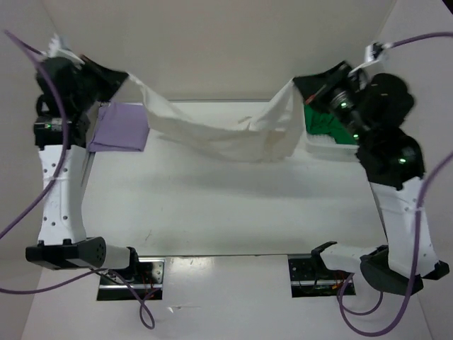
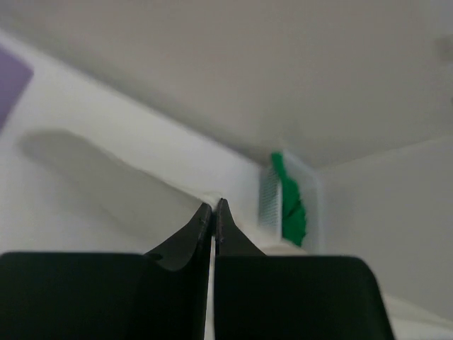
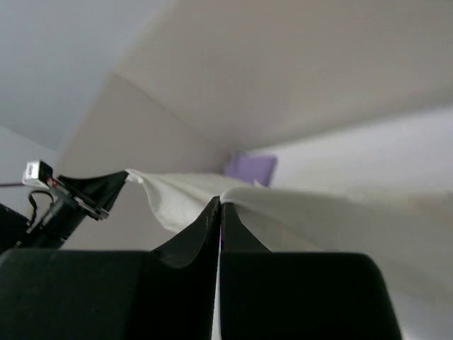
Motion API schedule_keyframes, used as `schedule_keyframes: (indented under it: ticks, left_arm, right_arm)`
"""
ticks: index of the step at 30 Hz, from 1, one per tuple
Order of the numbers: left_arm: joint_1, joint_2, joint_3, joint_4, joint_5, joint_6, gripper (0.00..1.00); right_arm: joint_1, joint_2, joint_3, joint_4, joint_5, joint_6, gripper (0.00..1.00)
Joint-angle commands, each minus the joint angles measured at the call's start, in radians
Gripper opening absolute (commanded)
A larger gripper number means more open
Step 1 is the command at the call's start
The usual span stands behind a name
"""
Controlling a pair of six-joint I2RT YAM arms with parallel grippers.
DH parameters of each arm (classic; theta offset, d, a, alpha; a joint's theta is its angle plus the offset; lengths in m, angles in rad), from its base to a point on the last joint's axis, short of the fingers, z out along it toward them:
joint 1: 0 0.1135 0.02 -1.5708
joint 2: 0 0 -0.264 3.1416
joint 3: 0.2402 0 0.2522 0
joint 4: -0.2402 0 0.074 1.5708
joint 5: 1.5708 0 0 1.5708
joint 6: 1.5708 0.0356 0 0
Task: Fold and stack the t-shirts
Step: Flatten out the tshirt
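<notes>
Cream t-shirt [image 1: 226, 134] is strung sideways between your arms, left gripper [image 1: 132, 76] and right gripper [image 1: 298, 83] each clamped on one end, middle sagging.

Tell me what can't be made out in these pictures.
The green shirt: top view, right arm covers most of it; left wrist view, blurred.
The purple shirt: top view, left arm hides its left edge; right wrist view, too small.
The white shirt in the left tool: left wrist view, the tool itself hides the cloth.
</notes>
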Motion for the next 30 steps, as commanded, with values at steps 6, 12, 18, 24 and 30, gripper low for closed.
schedule_keyframes:
  ticks: [6,12,18,24,30]
  left_arm:
    - [0.07,0.064,0.639,-0.092,-0.058,0.035,0.0]
    - [0.07,0.097,0.67,-0.101,-0.103,0.026,0.0]
    - [0.07,0.106,0.433,-0.032,-0.115,0.026,0.0]
    - [0.08,0.219,0.196,0.083,-0.097,0.003,0.0]
    - [0.111,0.413,0.372,0.089,-0.009,-0.043,0.0]
  right_arm:
    - [0.014,0.19,0.821,-0.17,0.178,-0.235,0.0]
    - [0.025,0.255,0.842,-0.087,0.286,-0.333,0.0]
    - [0.025,0.321,0.537,0.017,0.306,-0.426,0.0]
    - [-0.187,0.598,0.663,0.02,-0.076,-0.362,0.0]
    - [-0.236,0.775,0.972,0.055,-0.142,-0.253,0.0]
